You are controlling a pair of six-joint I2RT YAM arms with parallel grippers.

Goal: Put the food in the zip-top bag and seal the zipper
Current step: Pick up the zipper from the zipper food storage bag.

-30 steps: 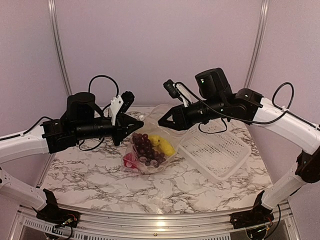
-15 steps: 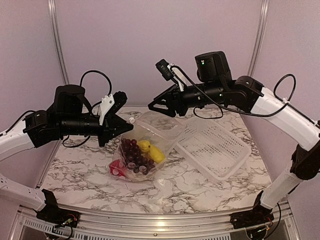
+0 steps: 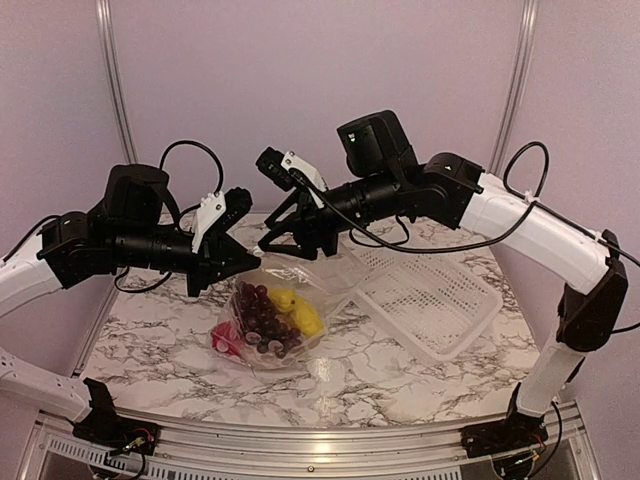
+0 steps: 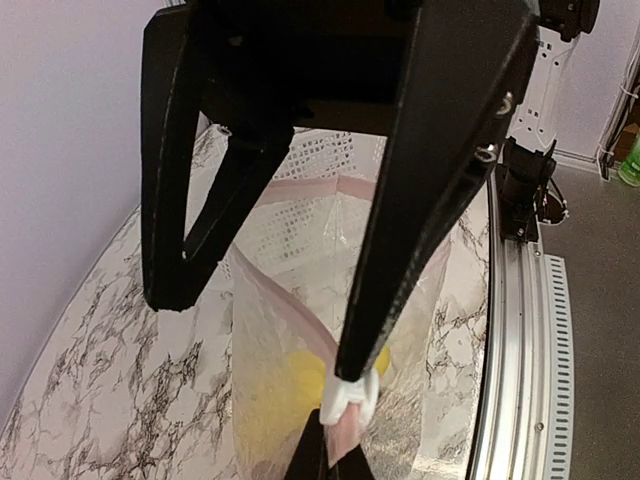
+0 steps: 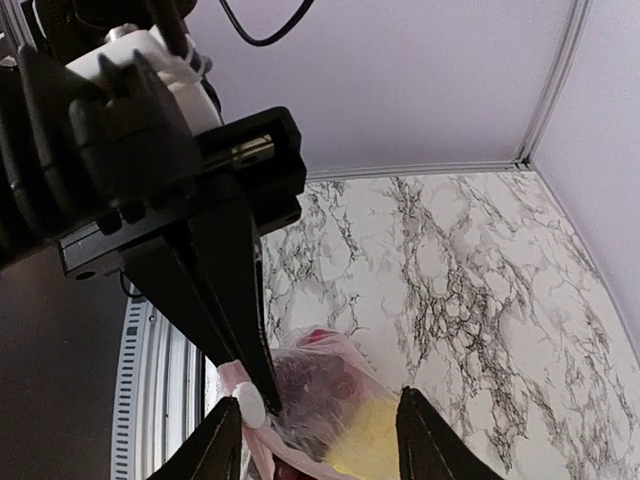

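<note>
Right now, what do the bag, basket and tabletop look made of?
Zip-top bag: thin clear plastic film, glossy, crinkled; the food shows through.
Zipper: pale pink strip, likely stiffer plastic.
Basket: white rigid plastic, matte, with lattice holes.
Table: white with dark veins, slight sheen; real marble or printed laminate, cannot tell.

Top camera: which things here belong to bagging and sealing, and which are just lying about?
In the job:
- zip-top bag
- grape bunch, yellow pieces and red piece, all inside it
- zipper, pinched by the shut left gripper
- right gripper, open, close above the bag mouth

Lying about:
- white lattice basket, beside the bag
</note>
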